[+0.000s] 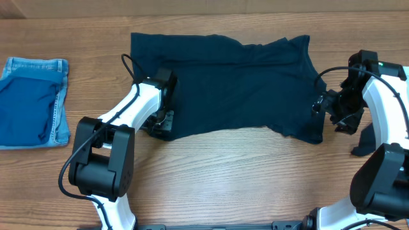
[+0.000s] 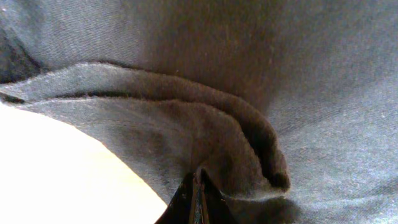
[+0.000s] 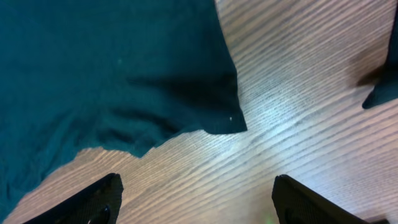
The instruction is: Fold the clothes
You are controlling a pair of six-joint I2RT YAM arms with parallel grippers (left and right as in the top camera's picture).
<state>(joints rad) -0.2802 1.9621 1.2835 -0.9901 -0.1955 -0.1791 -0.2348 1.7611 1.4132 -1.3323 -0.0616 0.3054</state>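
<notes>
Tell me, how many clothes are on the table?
2. A dark navy garment lies spread in the middle; a folded blue denim piece sits far left. More could be out of view.

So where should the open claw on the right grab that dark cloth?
Probably the near right corner of the dark navy garment: it lies flat and pointed on the table, just ahead of the open right gripper. Come down from above on the bare wood side, mirroring the left gripper, shut on the near left edge.
</notes>
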